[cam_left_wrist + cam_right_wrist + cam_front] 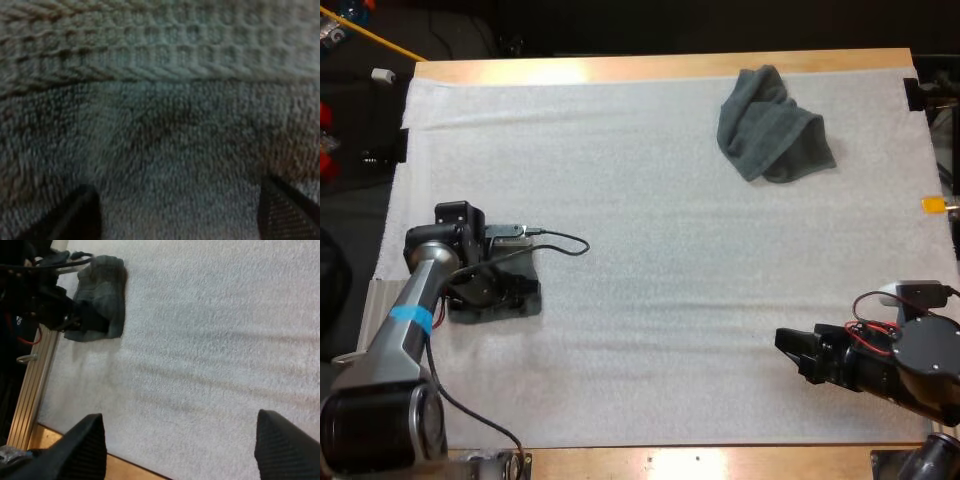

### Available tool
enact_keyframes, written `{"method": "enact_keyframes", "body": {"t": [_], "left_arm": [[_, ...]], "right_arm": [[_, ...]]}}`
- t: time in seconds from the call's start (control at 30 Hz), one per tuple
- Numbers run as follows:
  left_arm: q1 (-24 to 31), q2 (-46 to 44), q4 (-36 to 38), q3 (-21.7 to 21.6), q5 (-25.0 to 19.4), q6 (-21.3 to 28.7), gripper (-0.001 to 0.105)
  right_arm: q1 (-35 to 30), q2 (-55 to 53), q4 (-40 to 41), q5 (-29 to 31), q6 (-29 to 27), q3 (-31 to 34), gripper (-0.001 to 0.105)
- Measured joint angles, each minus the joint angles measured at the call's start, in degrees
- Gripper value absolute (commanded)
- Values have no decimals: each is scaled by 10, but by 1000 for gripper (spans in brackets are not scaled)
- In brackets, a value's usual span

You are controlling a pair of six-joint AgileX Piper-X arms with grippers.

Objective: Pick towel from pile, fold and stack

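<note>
Two towels on the white mat (650,250), both tools spread wide.
The left tool (176,190) is held close over the folded towel (107,290) near the mat's left edge, fingers set wide apart above the cloth. The right tool (795,352) is held wide over bare mat at the near right. The crumpled towel (775,125) is seen near the counter's (620,68) far right corner, well apart from both.
</note>
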Motion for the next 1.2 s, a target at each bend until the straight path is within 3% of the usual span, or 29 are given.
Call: {"method": "enact_keyframes", "body": {"t": [0.27,0.6,0.87,1.2], "left_arm": [[1,9,22,-19,15,-1,65],[1,-1,15,-113,32,-5,65],[1,2,-64,-115,32,-30,65],[1,79,-72,-115,31,-34,65]], "right_arm": [[0,0,0,-2,4,0,62],[0,0,0,-2,4,0,62],[0,0,0,-2,7,0,62],[0,0,0,-2,22,0,62]]}}
